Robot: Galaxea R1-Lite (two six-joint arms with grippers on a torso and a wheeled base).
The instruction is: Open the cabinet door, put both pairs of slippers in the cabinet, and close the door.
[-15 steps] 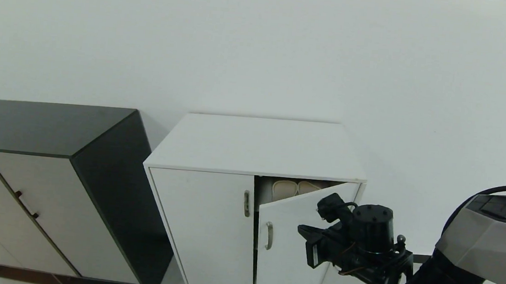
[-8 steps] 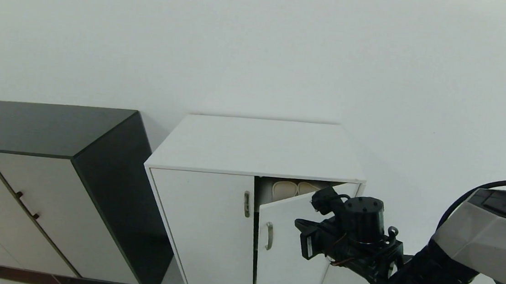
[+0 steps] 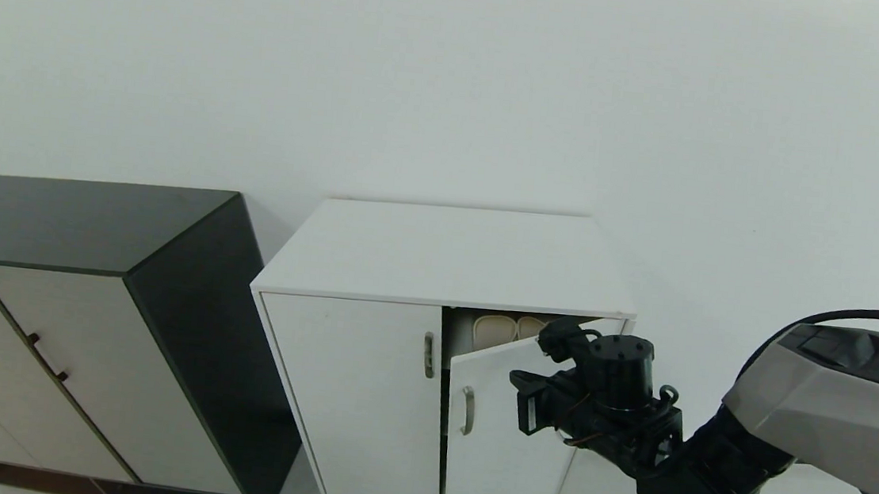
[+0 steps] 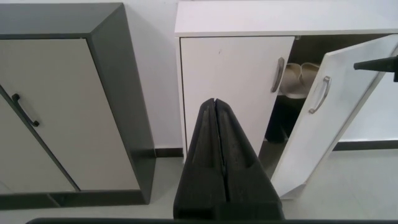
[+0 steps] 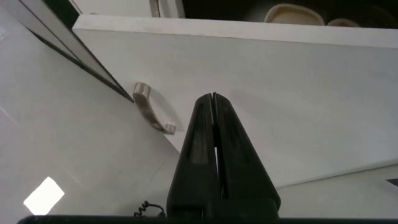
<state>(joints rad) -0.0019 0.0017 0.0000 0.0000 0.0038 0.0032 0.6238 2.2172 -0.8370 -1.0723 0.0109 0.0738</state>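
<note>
The white cabinet (image 3: 447, 256) stands against the wall with its left door (image 3: 351, 398) shut and its right door (image 3: 496, 459) partly ajar. A pair of beige slippers (image 3: 498, 328) lies on a shelf inside, seen over the door's top edge; the rest of the inside is hidden. My right gripper (image 3: 522, 390) is shut and empty, close to the outer face of the right door (image 5: 298, 93), to the right of its handle (image 5: 151, 115). My left gripper (image 4: 215, 102) is shut and empty, held back from the cabinet and facing the left door (image 4: 233, 81).
A dark cabinet (image 3: 89, 248) with beige doors stands to the left of the white one, a narrow gap between them. A white wall runs behind both. Pale floor (image 4: 336, 186) lies in front of the open door.
My right arm has moved forward and a little left, bringing the shut gripper nearer the right door's face. The door's angle looks much the same.
</note>
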